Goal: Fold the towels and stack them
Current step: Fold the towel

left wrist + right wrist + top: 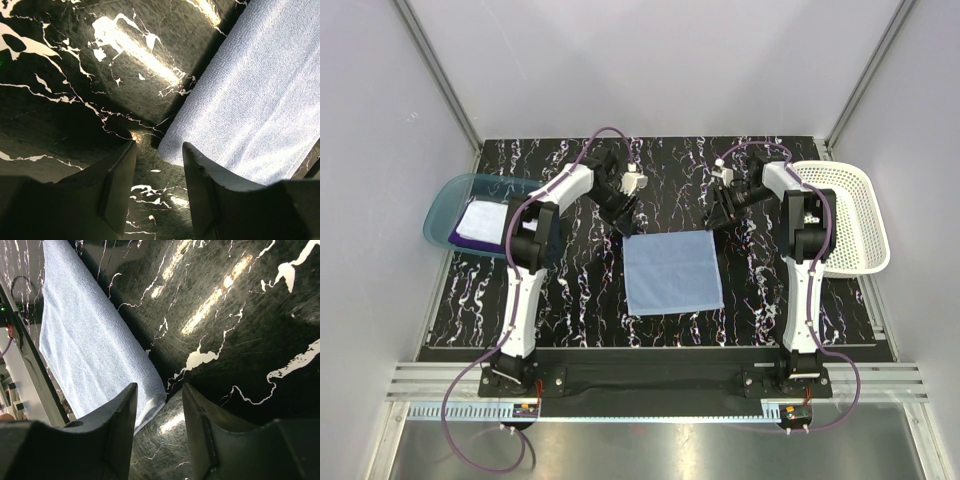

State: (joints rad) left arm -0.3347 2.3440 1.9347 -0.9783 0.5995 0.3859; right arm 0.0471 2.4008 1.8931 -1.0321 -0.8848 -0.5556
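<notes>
At the centre of the black marbled counter [570,290], a light blue towel [672,272] lies flat. The left end effector [618,222] and right end effector [717,218] stand at its far corners, each with fingers apart.

Towels three: light blue towel [672,272], white towel [480,218], purple towel [459,241]. One tray [442,203]. One basket [857,215].

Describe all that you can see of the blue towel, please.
The blue towel is a light blue, nubby cloth square. It lies flat and unfolded on the middle of the black marbled table. The open left tool and open right tool stand at its two far corners; contact cannot be told.
</notes>
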